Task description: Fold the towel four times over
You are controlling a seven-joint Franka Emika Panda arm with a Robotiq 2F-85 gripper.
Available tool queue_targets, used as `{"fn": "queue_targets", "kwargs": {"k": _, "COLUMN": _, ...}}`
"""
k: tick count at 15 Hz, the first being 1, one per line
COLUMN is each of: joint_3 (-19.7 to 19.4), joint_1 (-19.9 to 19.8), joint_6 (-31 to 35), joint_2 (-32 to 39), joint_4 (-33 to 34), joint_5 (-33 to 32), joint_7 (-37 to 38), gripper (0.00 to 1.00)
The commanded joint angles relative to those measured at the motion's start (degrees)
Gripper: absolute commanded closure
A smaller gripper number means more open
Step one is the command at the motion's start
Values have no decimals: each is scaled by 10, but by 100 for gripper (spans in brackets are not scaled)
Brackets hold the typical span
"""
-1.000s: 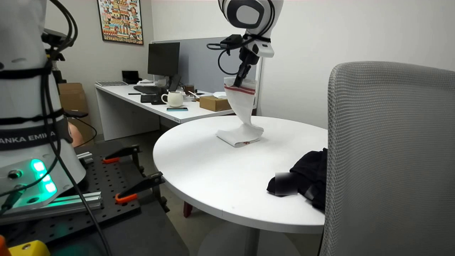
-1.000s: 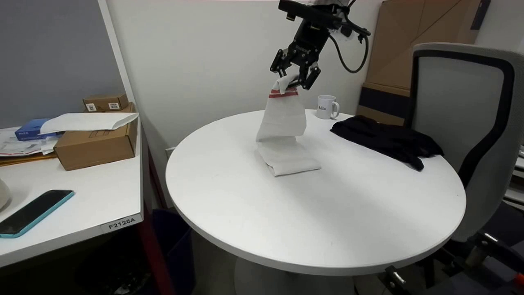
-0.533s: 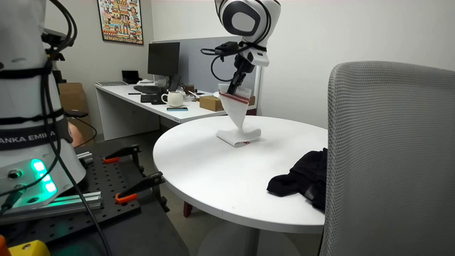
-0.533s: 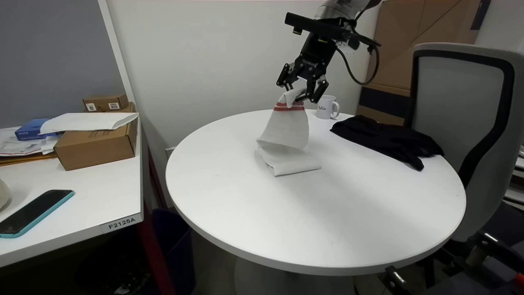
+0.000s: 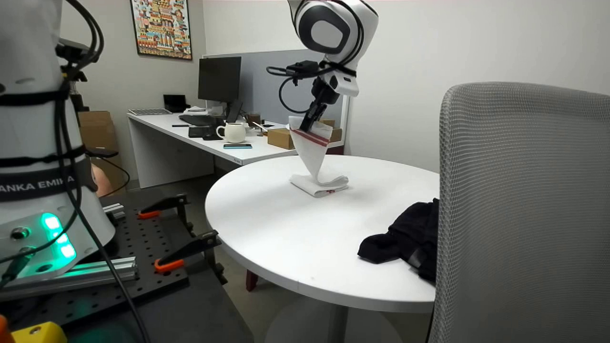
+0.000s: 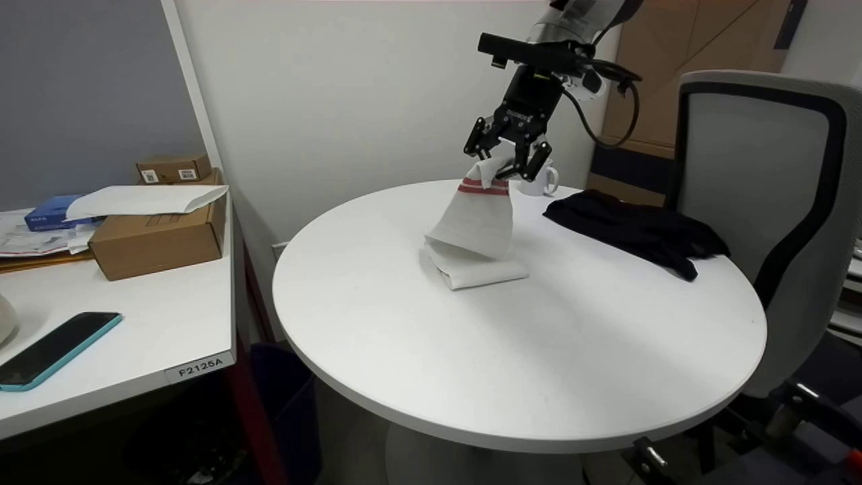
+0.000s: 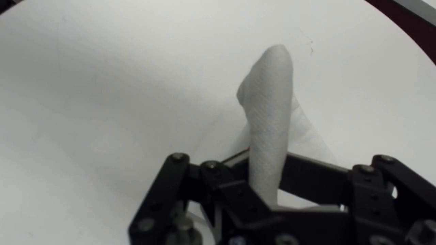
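The tool is clamped on the towel near the end with the red stripes, its fingers drawn together on the cloth. In the wrist view a narrow tongue of cloth sticks out past the fingers, running crosswise to the line from one finger to the other. From the grip the towel hangs down and bends into layers that rest on the round table: part raised, part lying.

The coming move turns on how the gripped end stands over those layers. In both exterior views the tool is above them and well apart. In an exterior view the grip is nearly straight above the front edge, the raised part leaning slightly right as it rises; in an exterior view the tool is up and to the left of a small red mark at the layers' near edge. The long axis of the resting part cannot be told, since the raised part hides some of it.

This looks like mid-fold. The gripped end probably needs to travel across the layers while it lowers; a straight drop would likely bunch the thin cloth.
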Motion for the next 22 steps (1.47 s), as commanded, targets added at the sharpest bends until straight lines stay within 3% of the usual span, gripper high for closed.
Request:
{"fn": "queue_targets", "kwargs": {"k": 1, "joint_3": -16, "joint_1": 0, "joint_6": -24, "joint_2": -36, "joint_4": -18, "joint_5": -8, "joint_7": 7, "gripper": 100}}
{"fn": "queue_targets", "kwargs": {"k": 6, "joint_3": -35, "joint_1": -3, "joint_6": -16, "joint_2": -68, "joint_4": -9, "joint_5": -15, "joint_7": 21, "gripper": 100}}
{"fn": "queue_targets", "kwargs": {"k": 12, "joint_3": -38, "joint_1": 2, "joint_6": -26, "joint_2": -78, "joint_4": 1, "joint_5": -69, "joint_7": 65, "gripper": 100}}
{"fn": "queue_targets", "kwargs": {"k": 22, "joint_3": -26, "joint_1": 24, "joint_6": -76, "joint_2": -32, "joint_4": 13, "joint_5": -152, "joint_7": 117, "gripper": 100}}
